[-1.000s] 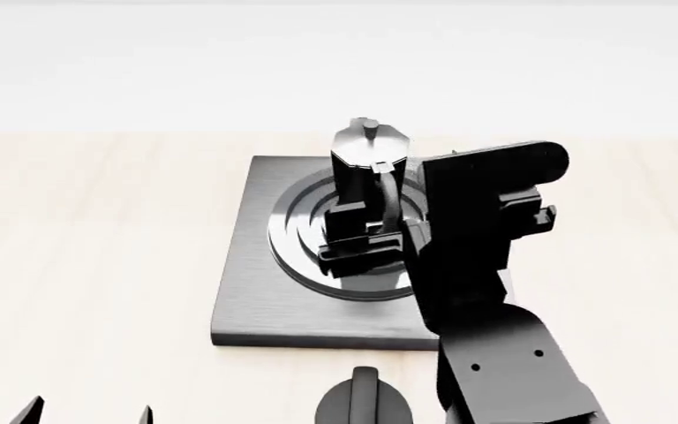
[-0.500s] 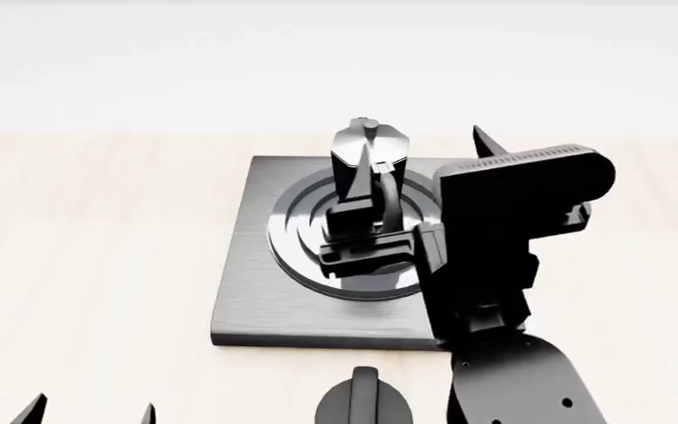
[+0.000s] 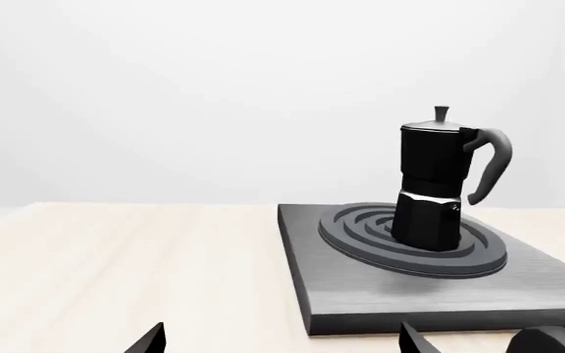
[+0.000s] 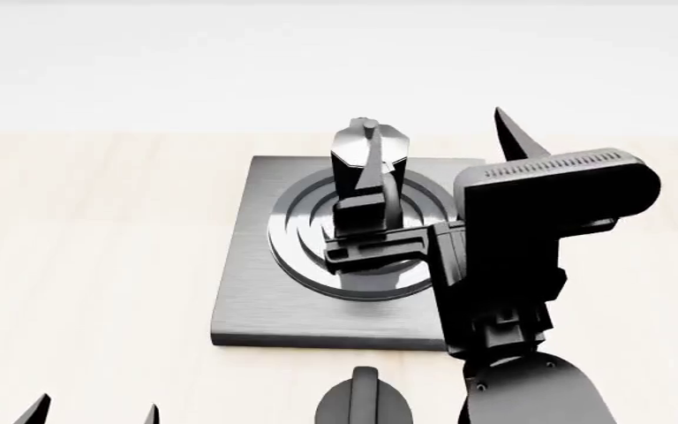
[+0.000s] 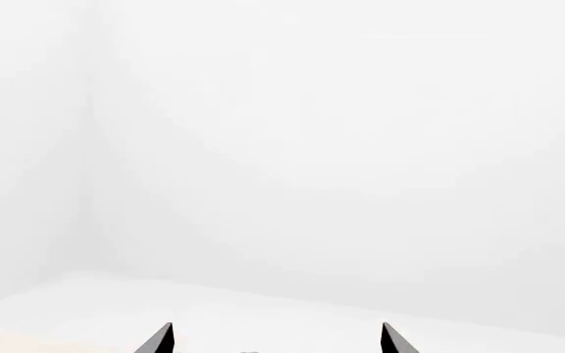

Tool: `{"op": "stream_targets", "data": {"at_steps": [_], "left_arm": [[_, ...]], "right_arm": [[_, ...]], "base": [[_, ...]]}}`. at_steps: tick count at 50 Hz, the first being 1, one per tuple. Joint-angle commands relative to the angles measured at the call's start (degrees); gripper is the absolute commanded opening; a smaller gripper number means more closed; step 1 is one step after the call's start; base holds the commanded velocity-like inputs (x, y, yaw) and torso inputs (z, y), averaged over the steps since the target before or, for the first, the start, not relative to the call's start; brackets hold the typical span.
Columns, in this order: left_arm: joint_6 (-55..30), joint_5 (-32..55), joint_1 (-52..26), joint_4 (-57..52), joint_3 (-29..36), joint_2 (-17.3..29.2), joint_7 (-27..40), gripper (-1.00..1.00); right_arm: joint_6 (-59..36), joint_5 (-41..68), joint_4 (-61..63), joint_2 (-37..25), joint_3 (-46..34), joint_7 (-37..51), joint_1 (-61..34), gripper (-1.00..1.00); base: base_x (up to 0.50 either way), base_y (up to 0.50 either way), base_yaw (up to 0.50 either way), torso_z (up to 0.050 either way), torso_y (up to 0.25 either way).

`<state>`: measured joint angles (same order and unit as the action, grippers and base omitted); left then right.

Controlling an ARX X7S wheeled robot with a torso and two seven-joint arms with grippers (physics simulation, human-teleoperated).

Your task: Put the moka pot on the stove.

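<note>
While the left wrist view shows the moka pot [image 3: 432,187] upright on the stove [image 3: 430,283] burner, left pincer [image 3: 280,340] tips spread and empty, the head view has the right pincer [image 4: 445,150] raised beside the pot; right wrist view: tips wide apart, holding nothing

Brushed-metal stove [image 4: 251,300], glossy moka pot [image 3: 430,187]

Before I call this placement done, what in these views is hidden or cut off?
- Head view: the right arm covers the stove's near right corner and part of the moka pot's base.
- Right wrist view: only two fingers show at the edge; it faces a blank wall, no pot or stove.
- Left wrist view: left fingers cut off by the edge.
- Dial knob: cropped in the head view.
</note>
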<state>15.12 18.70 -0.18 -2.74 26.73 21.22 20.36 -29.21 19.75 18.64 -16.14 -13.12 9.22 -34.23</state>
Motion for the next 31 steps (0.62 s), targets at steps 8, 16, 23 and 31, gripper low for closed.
{"op": "stream_targets", "data": {"at_steps": [8,16,23,31], "left_arm": [[0.1,-0.1,0.3,-0.3,0.2,0.2,0.3,1.0],[0.2,-0.2,0.4,-0.3,0.3,0.1,0.4,1.0],[0.4,-0.4,0.7,-0.4,0.4,0.2,0.6,1.0],[0.5,-0.5,0.5,-0.1,0.6,0.0,0.7,1.0]], "right_arm": [[0.0,0.8,5.1,-0.8,0.1,1.0,1.3,1.0],[0.2,1.3,8.0,-1.3,0.3,1.3,2.2,1.0],[0.1,1.5,10.1,-1.6,0.2,1.7,2.6,1.0],[-0.4,1.8,12.2,-2.0,0.2,2.2,2.8,1.0]], "base": [[0.0,0.0,0.0,0.0,0.0],[0.0,0.0,0.0,0.0,0.0],[0.0,0.0,0.0,0.0,0.0],[0.0,0.0,0.0,0.0,0.0]]}}
